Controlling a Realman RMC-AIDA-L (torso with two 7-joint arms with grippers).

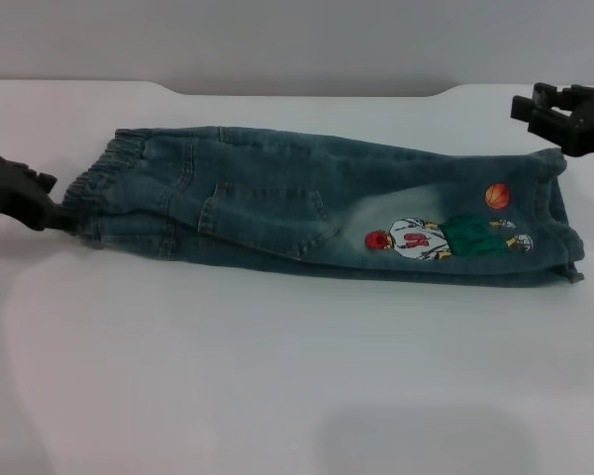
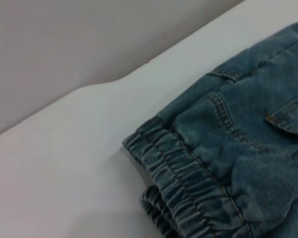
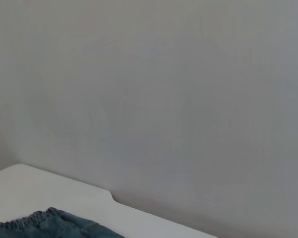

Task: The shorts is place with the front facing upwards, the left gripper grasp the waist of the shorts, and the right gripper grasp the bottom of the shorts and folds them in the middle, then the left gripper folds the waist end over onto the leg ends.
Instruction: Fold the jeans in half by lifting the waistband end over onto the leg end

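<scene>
on my head camera the shorts (image 1: 317, 208) lie flat on the white table (image 1: 277, 376), already folded lengthwise in the middle so one leg is stacked on the other, running across from my left to my right. the face on top shows a patch pocket (image 1: 267, 220) near the centre, then the cartoon basketball-player print (image 1: 445, 237) and an orange ball (image 1: 497, 195) toward the right end. the waist of the shorts (image 1: 104, 183), the darker ruffled elastic band, is at the left end, and the bottom of the shorts (image 1: 559, 223), the stitched hems, is at the right end, one hem lying over the other. the left gripper (image 1: 51, 211) is down at table level at the left edge of the view, its tip right against the near corner of the waistband; i cannot tell from here how wide its claw stands or whether it has pinched the cloth. my left wrist camera shows only the gathered band (image 2: 184, 178) and a pocket corner on the table, none of its own fingers. the right gripper (image 1: 527, 107) hangs above and beyond the hem end, near the table's far right corner, apart from the denim and carrying nothing; its opening i cannot tell either. the right wrist camera looks mostly at the grey wall (image 3: 164, 89), with a strip of the waistband low in the picture.
</scene>
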